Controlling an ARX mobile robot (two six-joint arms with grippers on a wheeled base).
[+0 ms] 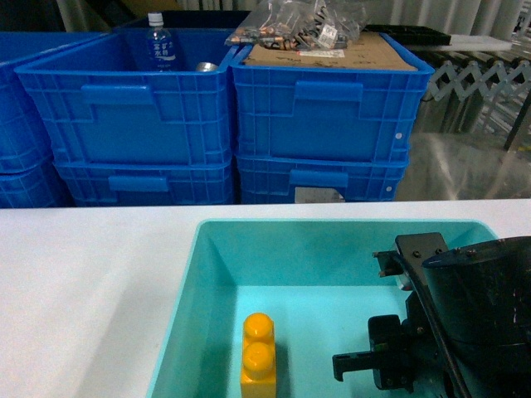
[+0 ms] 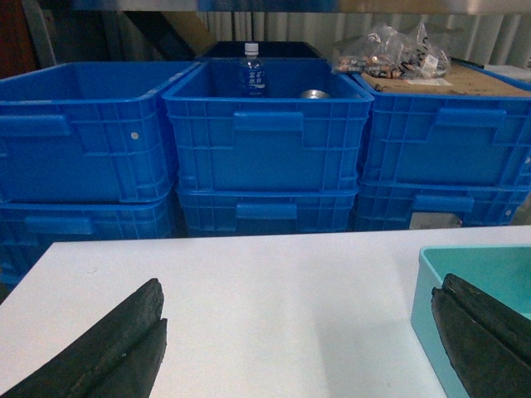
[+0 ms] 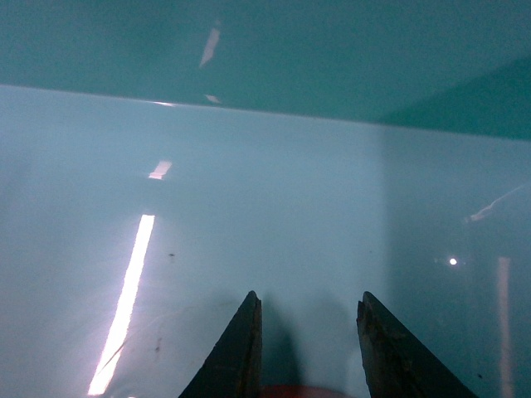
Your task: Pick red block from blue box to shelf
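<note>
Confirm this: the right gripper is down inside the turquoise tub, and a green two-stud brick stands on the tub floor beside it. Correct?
Not quite. The right gripper is inside the blue box, but the two-stud brick is yellow, not green, as the head view shows.

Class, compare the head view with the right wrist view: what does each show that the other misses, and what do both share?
Of the two, only the head view shows the yellow two-stud brick on the floor of the blue box, the white tabletop, the dark blue crates and a water bottle. Only the right wrist view shows the right gripper fingertips parted, with a sliver of red, probably the red block, low between them. Both share the blue box's turquoise interior.
</note>
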